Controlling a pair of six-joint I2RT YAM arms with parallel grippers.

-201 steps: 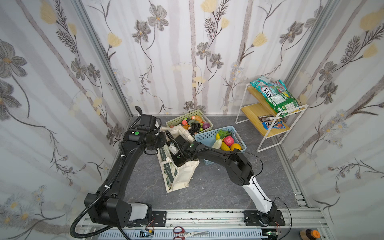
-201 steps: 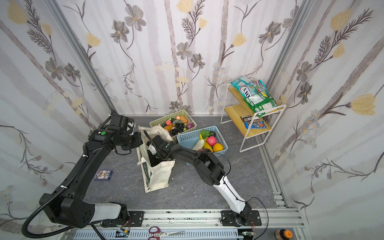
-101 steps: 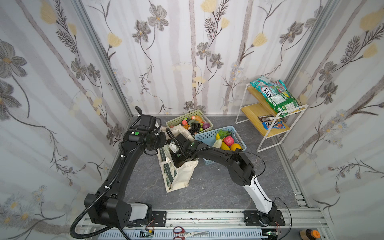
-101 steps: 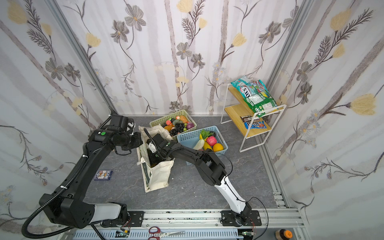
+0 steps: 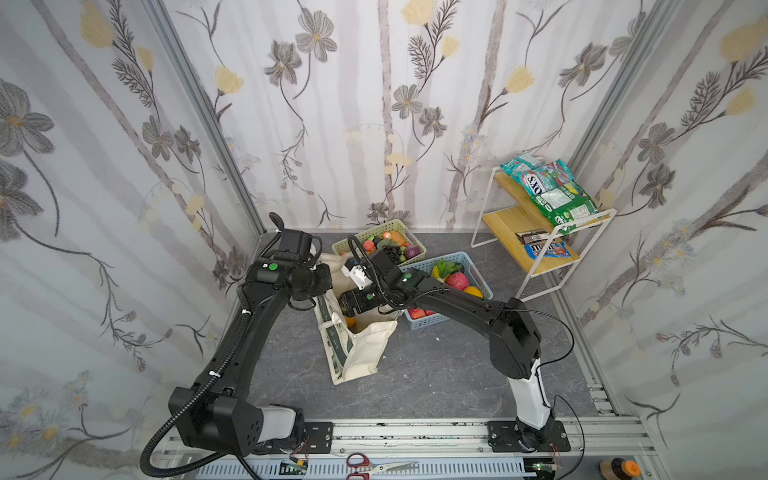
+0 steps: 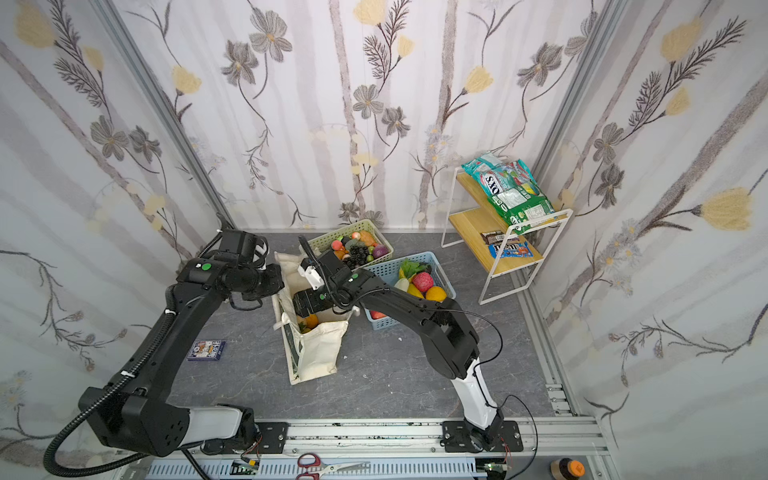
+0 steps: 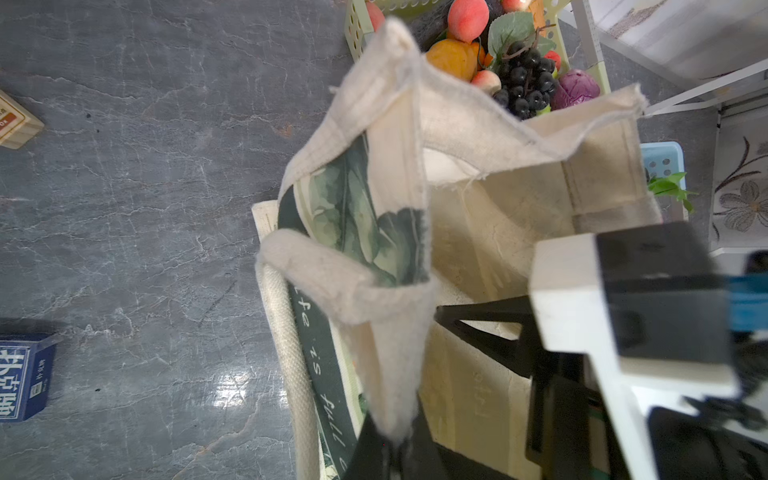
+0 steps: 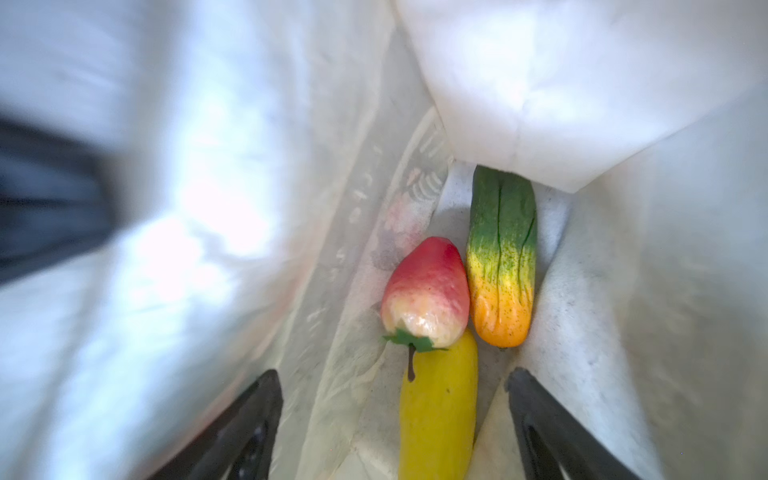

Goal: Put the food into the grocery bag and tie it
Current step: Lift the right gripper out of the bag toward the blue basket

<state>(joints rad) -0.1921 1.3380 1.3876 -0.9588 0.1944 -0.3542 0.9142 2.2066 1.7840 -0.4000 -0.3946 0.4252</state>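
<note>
Right jaws are wide apart and empty, just inside the grocery bag's mouth. Straight ahead on the bag's floor lie a red fruit (image 8: 424,291), a yellow one (image 8: 436,411) and a green-orange gourd (image 8: 500,257), lengthwise to the jaws. Left jaws are clamped on the bag's top edge, propping its mouth open. More food sits in the blue basket (image 5: 478,272) beside the bag, nearer the right arm.
</note>
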